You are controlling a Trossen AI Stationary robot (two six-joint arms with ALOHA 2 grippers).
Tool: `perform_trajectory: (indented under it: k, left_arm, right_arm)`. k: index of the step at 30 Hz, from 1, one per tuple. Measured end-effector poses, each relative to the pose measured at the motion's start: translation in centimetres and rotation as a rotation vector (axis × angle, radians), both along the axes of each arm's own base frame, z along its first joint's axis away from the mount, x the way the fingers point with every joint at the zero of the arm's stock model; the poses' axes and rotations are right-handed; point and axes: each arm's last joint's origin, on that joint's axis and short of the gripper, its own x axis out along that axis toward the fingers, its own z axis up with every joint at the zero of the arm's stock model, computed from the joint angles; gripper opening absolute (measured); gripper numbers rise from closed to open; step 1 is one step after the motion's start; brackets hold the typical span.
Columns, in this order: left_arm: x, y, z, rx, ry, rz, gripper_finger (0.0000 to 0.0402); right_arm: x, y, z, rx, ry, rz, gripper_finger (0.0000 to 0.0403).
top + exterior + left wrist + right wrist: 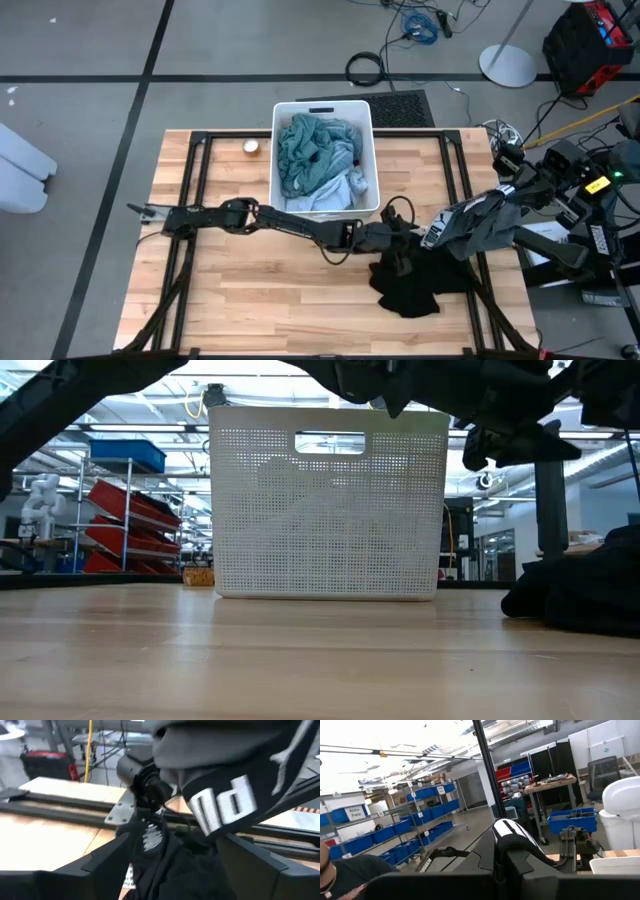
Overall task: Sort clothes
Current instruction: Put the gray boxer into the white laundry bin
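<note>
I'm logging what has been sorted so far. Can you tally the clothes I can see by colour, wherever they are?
Teal green, in the white bin: 1
Light blue, in the bin: 1
Black, on the table: 1
Dark grey with white lettering, held up by the right hand: 1
Total: 4 that show; more may lie hidden in the bin.

white perforated bin mid-table, small round object beside it, wooden table
</note>
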Motion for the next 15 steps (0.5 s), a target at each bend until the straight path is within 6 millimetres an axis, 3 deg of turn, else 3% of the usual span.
perform_trajectory:
  k: [10, 15]
  left_arm:
    - [-0.2, -2.1, 1.7, 0.116, -0.156, -0.081, 0.0302]
    - [-0.1, -1.9, 1.6, 0.116, -0.151, -0.073, 0.0302]
  right_arm:
    - [0.1, -0.1, -0.2, -0.032, 0.002, -0.01, 0.0]
    - [0.2, -0.2, -0.2, -0.03, 0.002, -0.015, 0.0]
